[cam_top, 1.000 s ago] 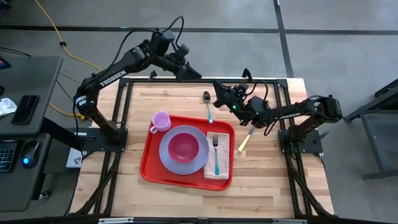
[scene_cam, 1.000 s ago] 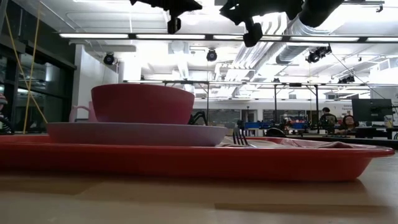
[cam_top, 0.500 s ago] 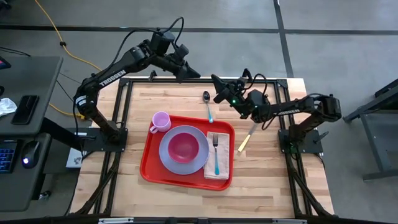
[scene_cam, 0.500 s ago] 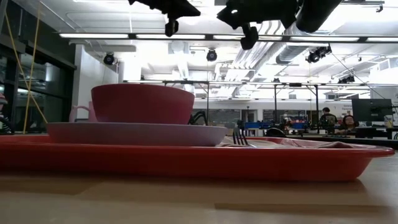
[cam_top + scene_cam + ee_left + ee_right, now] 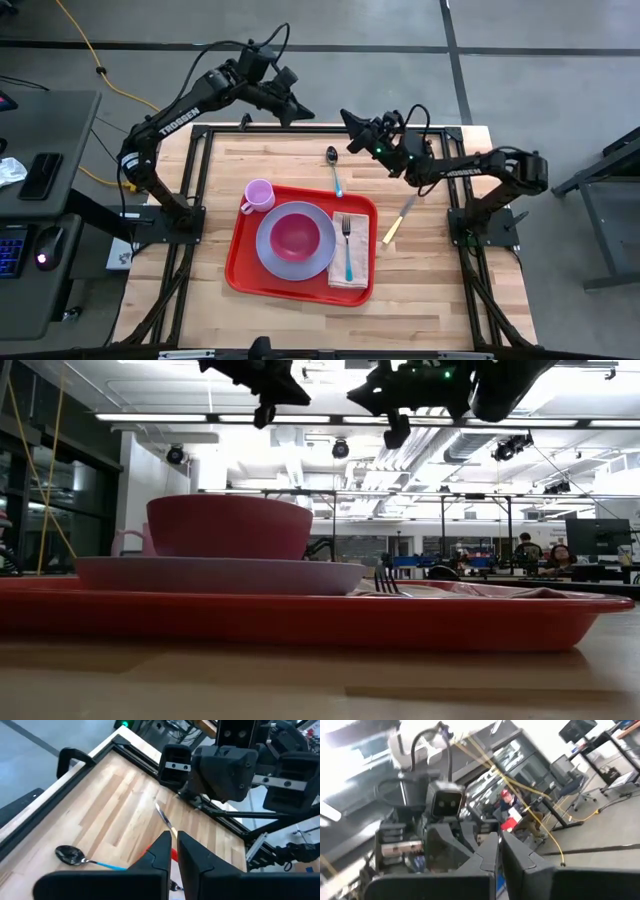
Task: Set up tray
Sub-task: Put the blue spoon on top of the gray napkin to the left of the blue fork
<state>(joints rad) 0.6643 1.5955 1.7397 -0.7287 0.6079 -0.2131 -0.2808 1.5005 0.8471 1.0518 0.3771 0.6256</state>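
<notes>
The red tray [image 5: 243, 262] lies on the table's middle, near side. It carries a lavender plate [image 5: 271, 258] with a red bowl [image 5: 296, 235], a lavender cup [image 5: 258, 195], and a fork [image 5: 347, 245] on a tan napkin [image 5: 357, 272]. In the low view the tray [image 5: 300, 622] fills the foreground. A spoon [image 5: 333, 165] lies on the wood beyond the tray, and a knife [image 5: 397, 219] lies to its right. My left gripper [image 5: 302, 116] hangs slightly open, high over the far edge. My right gripper [image 5: 346, 123] is shut, raised beyond the spoon.
A black metal frame [image 5: 200, 180] runs around the tabletop. Bare wood [image 5: 440, 290] shows right of and nearer than the tray. The left wrist view shows the spoon [image 5: 75, 856], the knife [image 5: 164, 817] and my right arm [image 5: 225, 765] beyond them. People sit far back in the room [image 5: 555, 555].
My right gripper has drawn back toward the far edge, tipping upward. My left gripper has moved slightly down and toward the far-left. The right stays shut; the left has opened slightly. Nothing on the table has moved.
</notes>
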